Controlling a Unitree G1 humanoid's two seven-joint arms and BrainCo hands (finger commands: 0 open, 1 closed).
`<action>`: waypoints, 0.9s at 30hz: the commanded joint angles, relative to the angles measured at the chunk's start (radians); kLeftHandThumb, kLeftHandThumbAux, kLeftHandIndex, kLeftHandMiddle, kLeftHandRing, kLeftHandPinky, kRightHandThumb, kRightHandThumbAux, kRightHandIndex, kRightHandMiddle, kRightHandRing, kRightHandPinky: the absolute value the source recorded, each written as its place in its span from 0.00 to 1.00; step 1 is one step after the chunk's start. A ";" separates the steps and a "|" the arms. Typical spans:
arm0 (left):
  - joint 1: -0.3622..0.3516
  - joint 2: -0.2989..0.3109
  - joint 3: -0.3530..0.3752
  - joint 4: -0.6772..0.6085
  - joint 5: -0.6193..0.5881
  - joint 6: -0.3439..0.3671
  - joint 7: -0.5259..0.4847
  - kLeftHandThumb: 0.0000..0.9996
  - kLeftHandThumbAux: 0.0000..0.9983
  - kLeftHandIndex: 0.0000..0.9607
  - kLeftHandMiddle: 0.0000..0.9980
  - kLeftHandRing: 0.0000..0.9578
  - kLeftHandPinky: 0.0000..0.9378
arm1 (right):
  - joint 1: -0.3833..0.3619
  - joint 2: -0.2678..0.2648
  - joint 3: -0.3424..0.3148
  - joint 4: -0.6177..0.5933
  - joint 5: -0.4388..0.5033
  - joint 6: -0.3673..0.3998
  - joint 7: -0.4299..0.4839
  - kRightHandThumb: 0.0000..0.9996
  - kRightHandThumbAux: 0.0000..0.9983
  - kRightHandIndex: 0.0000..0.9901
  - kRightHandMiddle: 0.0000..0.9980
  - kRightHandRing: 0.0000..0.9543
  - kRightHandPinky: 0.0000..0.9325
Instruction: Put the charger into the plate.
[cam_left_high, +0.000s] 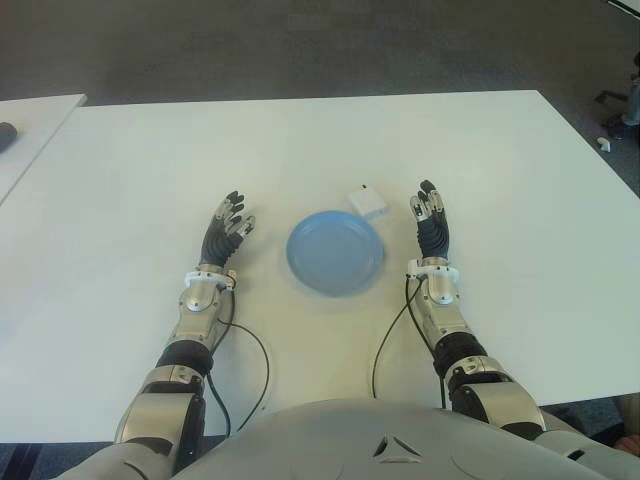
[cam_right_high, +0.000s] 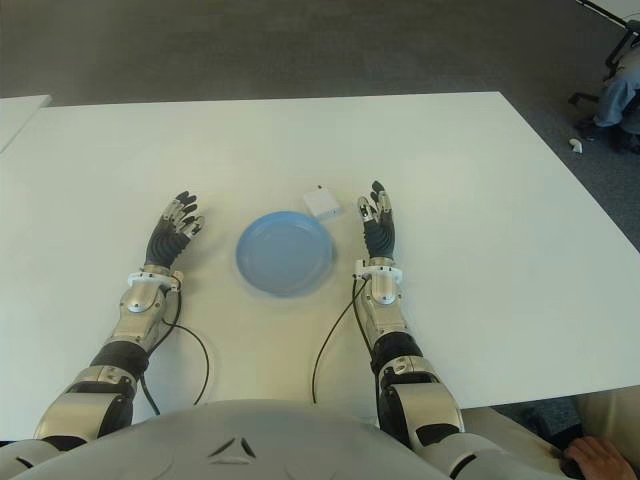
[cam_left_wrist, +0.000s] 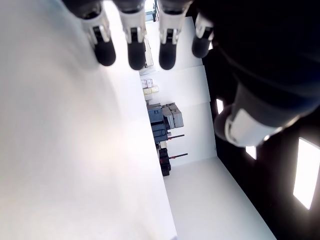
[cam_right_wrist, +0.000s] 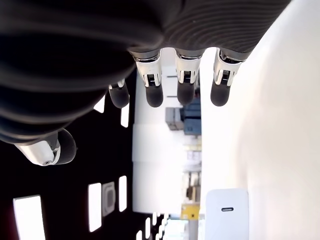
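A small white square charger (cam_left_high: 366, 202) lies on the white table (cam_left_high: 300, 140), just beyond the far right rim of a round blue plate (cam_left_high: 335, 252). The charger also shows in the right wrist view (cam_right_wrist: 227, 214), with its port facing the camera. My right hand (cam_left_high: 430, 215) shows to the right of the plate and of the charger, fingers stretched out and holding nothing. My left hand (cam_left_high: 228, 225) shows to the left of the plate, fingers spread and holding nothing. The plate has nothing in it.
Black cables (cam_left_high: 385, 345) run along the table from each wrist toward my body. A second white table (cam_left_high: 30, 130) stands at the far left with a dark object (cam_left_high: 6, 134) on it. Dark floor lies beyond the far edge.
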 joint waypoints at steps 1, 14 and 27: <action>0.167 -0.077 -0.032 0.166 0.017 0.176 -0.040 0.04 0.64 0.00 0.12 0.12 0.10 | 0.237 0.026 -0.008 0.000 0.010 0.190 0.016 0.30 0.37 0.00 0.00 0.00 0.03; 0.153 -0.095 -0.032 0.190 0.018 0.176 -0.035 0.05 0.62 0.00 0.11 0.12 0.10 | 0.238 0.032 0.032 -0.512 -0.114 0.502 -0.064 0.41 0.37 0.00 0.00 0.00 0.07; 0.157 -0.106 -0.033 0.191 0.020 0.165 -0.025 0.05 0.63 0.00 0.12 0.12 0.09 | 0.098 -0.012 0.065 -0.609 -0.301 0.692 -0.111 0.40 0.30 0.00 0.00 0.00 0.03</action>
